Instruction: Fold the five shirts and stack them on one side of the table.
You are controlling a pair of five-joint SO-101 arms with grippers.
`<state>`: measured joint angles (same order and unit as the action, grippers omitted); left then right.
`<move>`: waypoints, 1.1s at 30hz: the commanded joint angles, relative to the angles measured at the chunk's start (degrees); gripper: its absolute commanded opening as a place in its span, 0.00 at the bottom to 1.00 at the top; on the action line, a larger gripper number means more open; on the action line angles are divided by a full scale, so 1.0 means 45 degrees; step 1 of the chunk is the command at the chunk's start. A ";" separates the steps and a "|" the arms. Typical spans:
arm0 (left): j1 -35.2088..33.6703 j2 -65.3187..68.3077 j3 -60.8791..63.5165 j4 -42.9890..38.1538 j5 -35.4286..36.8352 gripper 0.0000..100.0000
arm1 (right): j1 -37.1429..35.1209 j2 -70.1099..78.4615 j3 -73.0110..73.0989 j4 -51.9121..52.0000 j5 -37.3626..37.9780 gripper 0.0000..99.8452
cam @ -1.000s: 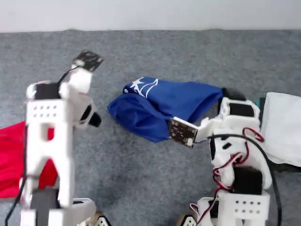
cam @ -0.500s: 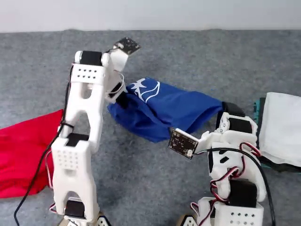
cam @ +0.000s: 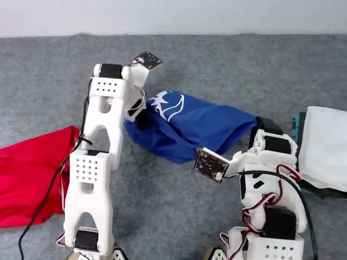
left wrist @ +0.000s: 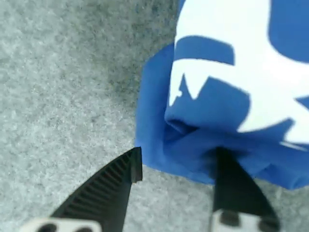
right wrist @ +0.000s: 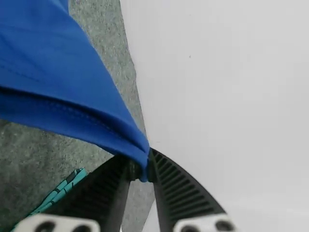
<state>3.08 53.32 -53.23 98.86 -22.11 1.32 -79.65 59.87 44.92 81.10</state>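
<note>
Grey tabletop [cam: 217,59] carries a crumpled blue shirt [cam: 200,127] with a white print near one end. A red shirt [cam: 27,173], cut off at the picture's edge, lies left of it. A folded white shirt [cam: 325,146] lies right of it, over a teal piece [cam: 296,125], perhaps another shirt. The left gripper [left wrist: 177,163] gapes astride the blue shirt's printed end, and the right gripper [right wrist: 140,169] is clamped on its opposite hem.

Both arms white plastic w/ dotted panels. Left arm [cam: 89,173]: blk cable [cam: 33,216]. Right arm [cam: 271,157]: red + blk wires [cam: 259,190]. Dark square boards [cam: 211,164] at wrists. Left gripper [left wrist: 178,162] & right gripper [right wrist: 141,166]: blk ribbed fingers [left wrist: 111,183].
</note>
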 commanded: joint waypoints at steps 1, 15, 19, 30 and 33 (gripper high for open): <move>0.0176 -0.0195 -0.0440 0.0391 -0.0137 0.13 | 0.0186 -0.0107 -0.0059 -0.0029 -0.0137 0.01; 0.0137 -0.4513 0.2276 0.0391 -0.0137 0.01 | 0.1905 0.0928 0.0254 -0.1963 -0.1778 0.01; 0.0137 -0.7228 0.4015 0.0352 -0.0137 0.01 | 0.1866 0.1201 0.0254 -0.1983 -0.2442 0.01; -0.1934 -1.2347 0.4894 0.0352 -0.0117 0.01 | 0.1846 0.1319 -0.1504 -0.2002 -0.4747 0.01; -0.2462 -1.3206 0.4894 0.0352 -0.0117 0.01 | 0.1905 0.1963 -0.2696 -0.2002 -0.5197 0.01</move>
<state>-5.71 -0.31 -31.16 99.38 -22.46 9.05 -74.02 54.95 36.92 59.91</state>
